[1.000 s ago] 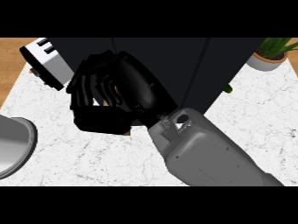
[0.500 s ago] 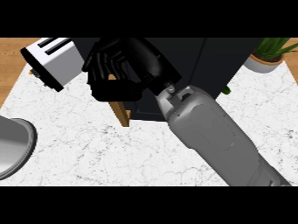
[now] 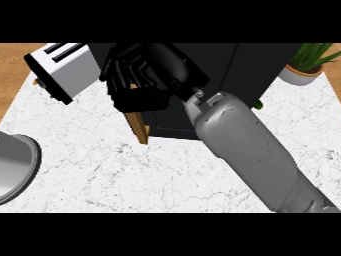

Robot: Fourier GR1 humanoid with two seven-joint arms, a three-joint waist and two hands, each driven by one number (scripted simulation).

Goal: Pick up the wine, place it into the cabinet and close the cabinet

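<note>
My right hand (image 3: 149,75) reaches in from the lower right to the front of the dark cabinet (image 3: 236,70) at the back of the counter. Its fingers curl over the light wooden edge of the cabinet door (image 3: 138,127), which stands ajar and points toward me, with the thumb (image 3: 140,101) below. No wine bottle is plainly visible. A small green bit (image 3: 258,104) peeks out beside my grey forearm (image 3: 247,150), and I cannot tell what it is. The cabinet's inside is hidden by my hand and arm.
A white and silver toaster (image 3: 62,70) stands left of the cabinet. A large metal pot (image 3: 3,167) sits at the left edge. A potted plant (image 3: 306,62) is at the back right. White marble counter (image 3: 92,165) lies in front of the cabinet.
My right hand has moved up and away from me onto the cabinet door. The door's wooden edge and the toaster now show more fully.
</note>
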